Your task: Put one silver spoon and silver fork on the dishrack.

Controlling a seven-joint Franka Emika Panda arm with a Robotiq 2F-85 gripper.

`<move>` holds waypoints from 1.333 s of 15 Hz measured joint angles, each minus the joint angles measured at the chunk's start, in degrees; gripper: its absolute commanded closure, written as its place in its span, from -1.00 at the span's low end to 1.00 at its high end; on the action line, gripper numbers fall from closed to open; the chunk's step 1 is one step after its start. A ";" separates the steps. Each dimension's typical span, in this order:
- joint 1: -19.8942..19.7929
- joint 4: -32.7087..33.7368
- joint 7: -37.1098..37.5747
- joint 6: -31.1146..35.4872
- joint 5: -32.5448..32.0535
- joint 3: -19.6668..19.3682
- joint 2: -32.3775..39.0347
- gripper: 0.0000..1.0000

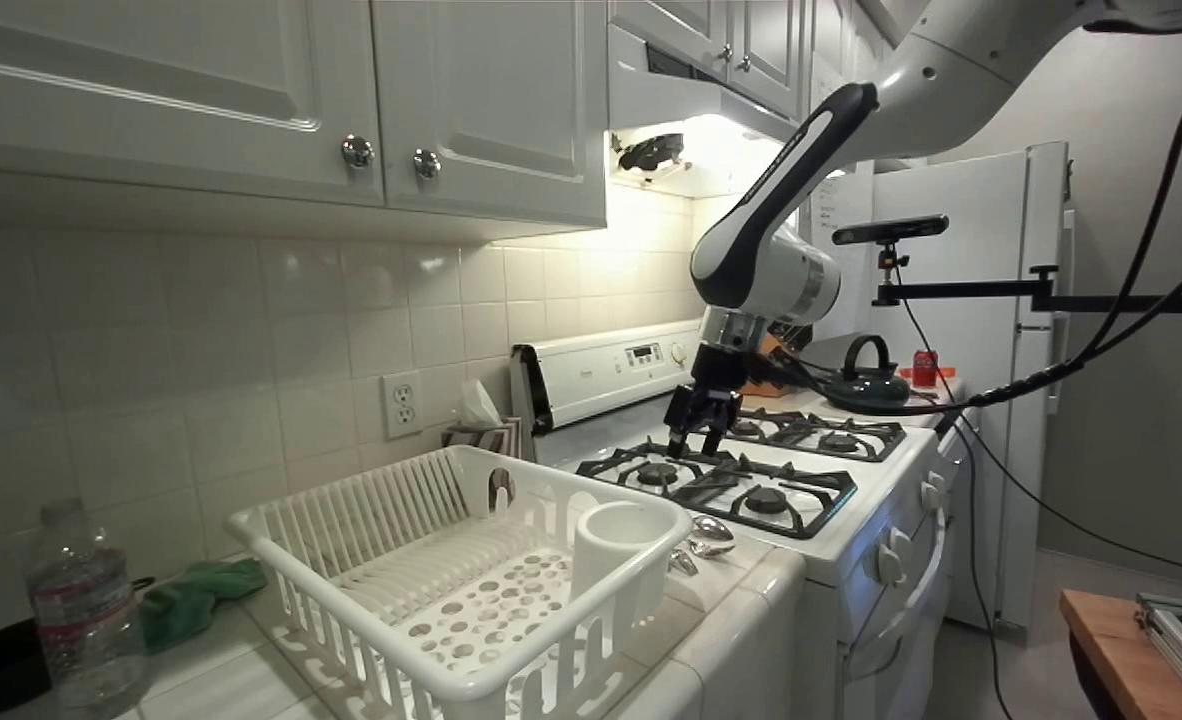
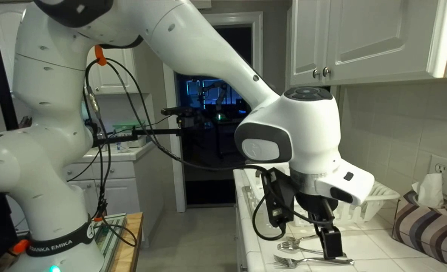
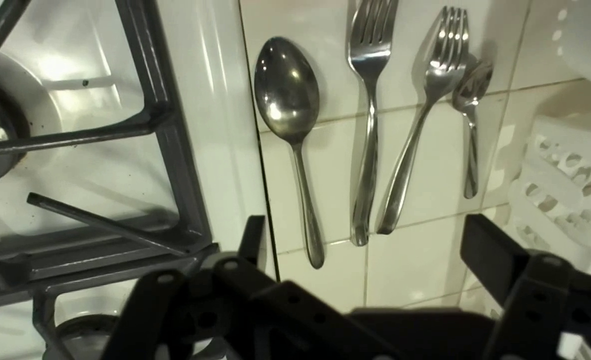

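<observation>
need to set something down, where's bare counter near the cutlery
Bare: tiled counter between dishrack, tissue box and handle ends of the two forks. Crowded: those forks lie between small spoon and large spoon, beside the stove.

There are two forks, two spoons, one dishrack, four burners, one kettle, one red can, one outlet and one tissue box
</observation>
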 measured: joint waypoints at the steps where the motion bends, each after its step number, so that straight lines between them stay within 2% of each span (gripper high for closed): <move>1: -0.80 0.38 -0.07 0.27 -0.50 0.76 0.94 -1.00; 7: -3.81 1.72 -0.58 2.24 -4.05 4.00 4.81 -1.00; 12: -4.45 1.78 -0.65 5.21 -8.19 5.17 7.04 -1.00; 20: -5.38 1.90 0.84 14.93 -10.34 6.97 10.46 -0.95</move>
